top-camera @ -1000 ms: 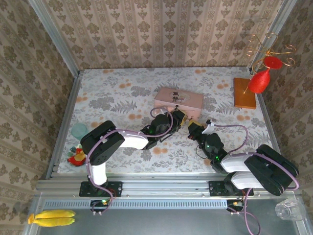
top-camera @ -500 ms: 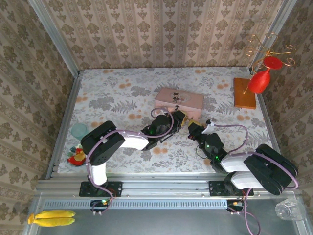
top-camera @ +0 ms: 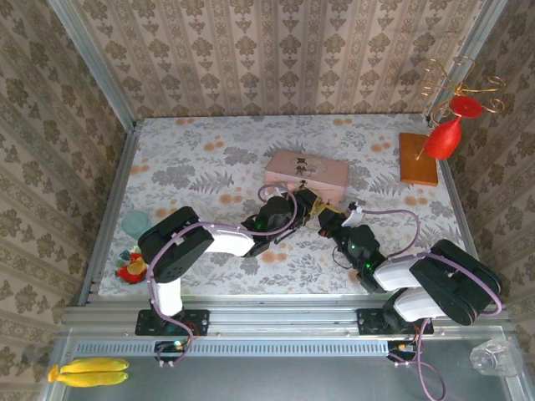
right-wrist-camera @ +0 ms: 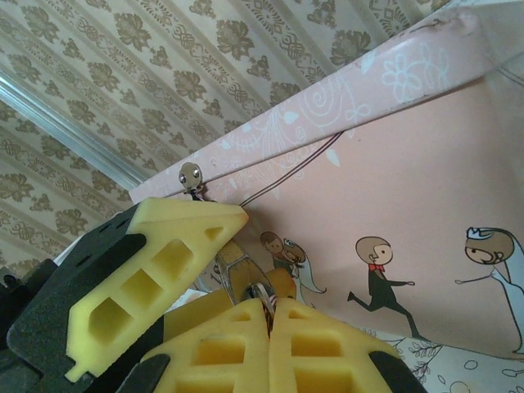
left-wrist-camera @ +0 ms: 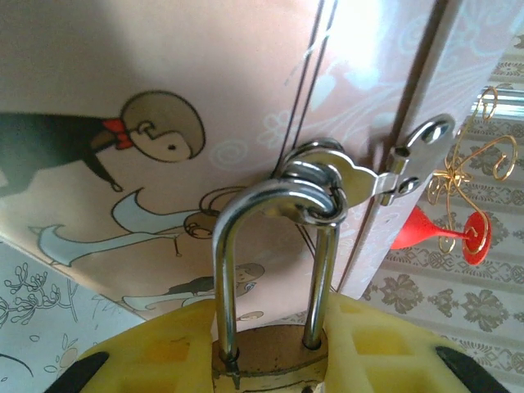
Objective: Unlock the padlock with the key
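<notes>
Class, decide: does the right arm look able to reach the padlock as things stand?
Probably yes. The left gripper holds the padlock by its sides as it hangs from the pink tin's clasp. The right gripper sits close beside it, with nothing visible between them.

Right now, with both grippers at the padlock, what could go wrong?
1. The padlock, clamped in the left gripper, has its shackle threaded through the hasp loop of the pink tin; twisting may drag the tin.
2. Only a sliver of what looks like the key shows at the right gripper's closed tips, and the keyhole is hidden, so it may miss or slip.
3. The grippers' foam fingers crowd together and may collide.
</notes>
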You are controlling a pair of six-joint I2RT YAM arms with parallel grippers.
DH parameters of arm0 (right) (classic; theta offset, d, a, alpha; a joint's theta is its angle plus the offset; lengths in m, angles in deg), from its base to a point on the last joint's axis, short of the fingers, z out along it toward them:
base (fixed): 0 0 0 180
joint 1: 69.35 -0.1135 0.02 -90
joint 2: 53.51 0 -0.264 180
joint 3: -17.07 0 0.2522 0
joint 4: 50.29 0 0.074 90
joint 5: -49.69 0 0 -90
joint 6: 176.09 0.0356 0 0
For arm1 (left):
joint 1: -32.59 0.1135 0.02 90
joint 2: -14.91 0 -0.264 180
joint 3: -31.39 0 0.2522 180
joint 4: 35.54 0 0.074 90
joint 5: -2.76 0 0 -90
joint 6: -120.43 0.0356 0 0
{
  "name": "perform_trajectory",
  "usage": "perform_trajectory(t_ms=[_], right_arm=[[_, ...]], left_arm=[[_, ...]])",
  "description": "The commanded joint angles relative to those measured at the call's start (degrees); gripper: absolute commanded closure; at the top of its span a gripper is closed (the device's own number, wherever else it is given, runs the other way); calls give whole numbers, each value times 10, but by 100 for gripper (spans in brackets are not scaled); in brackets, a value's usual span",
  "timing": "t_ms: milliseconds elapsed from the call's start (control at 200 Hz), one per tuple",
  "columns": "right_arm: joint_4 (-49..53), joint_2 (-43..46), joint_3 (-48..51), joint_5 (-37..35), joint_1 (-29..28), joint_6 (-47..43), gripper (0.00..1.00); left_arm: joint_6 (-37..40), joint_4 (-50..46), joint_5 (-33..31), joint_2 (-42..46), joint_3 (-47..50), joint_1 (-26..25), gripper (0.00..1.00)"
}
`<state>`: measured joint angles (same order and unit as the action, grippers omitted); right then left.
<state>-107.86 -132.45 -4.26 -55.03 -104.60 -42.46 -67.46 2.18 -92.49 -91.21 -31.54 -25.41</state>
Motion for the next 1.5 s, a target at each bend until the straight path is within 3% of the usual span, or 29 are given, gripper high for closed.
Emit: perform_trajectory(t_ms=[0, 155, 400, 710, 1000, 1235, 1495], right_arm=[[8, -4, -31, 26, 8, 3, 100], [51, 7, -35, 63, 29, 49, 100], [217, 84, -56, 134, 48, 162, 100], [144, 79, -18, 205, 83, 367, 100], [175, 137, -3, 206, 98, 425, 100], [140, 139, 24, 222, 109, 500, 100], [191, 190, 46, 191, 112, 528, 100]], left_arm=[[15, 50, 33, 26, -25, -18, 100], [25, 41, 32, 25, -20, -16, 100], [95, 0, 43, 32, -9, -7, 100], [157, 71, 107, -6, 10, -15, 100], [226, 71, 147, 4, 36, -8, 100], [227, 218, 208, -48, 80, 24, 100], [278, 168, 216, -16, 91, 33, 100]])
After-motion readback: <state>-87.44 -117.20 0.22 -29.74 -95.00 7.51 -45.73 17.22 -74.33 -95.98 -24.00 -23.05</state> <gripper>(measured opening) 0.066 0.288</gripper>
